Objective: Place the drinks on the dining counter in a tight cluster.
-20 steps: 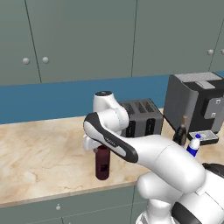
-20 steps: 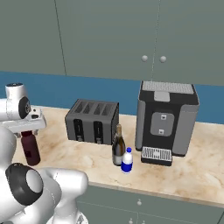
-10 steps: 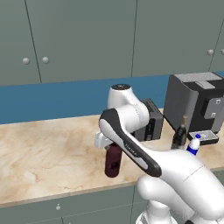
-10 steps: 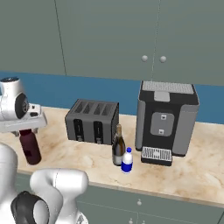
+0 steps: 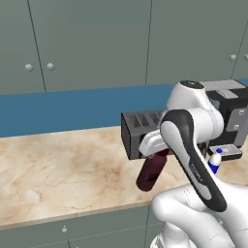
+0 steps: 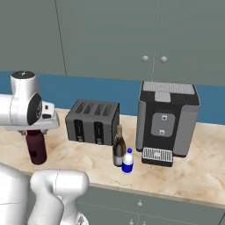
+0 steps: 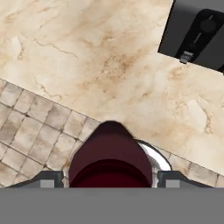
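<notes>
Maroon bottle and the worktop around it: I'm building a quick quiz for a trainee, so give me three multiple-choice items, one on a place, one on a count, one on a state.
1. Where does the little white bottle stand?
A. Beside the dark bottle, in front of the toaster and coffee machine
B. On top of the toaster
C. On the floor

2. How many bottles are on or over the worktop?
A. One
B. Three
C. Five

3. What state is the maroon bottle in?
A. Lying flat, untouched
B. Held at its top between the fingers, tilted
C. Uncapped, pouring

Answers: 1 A, the right base view shows the pair together. 2 B, maroon, dark, white. 3 B, the left base view shows it leaning under the gripper.
</notes>
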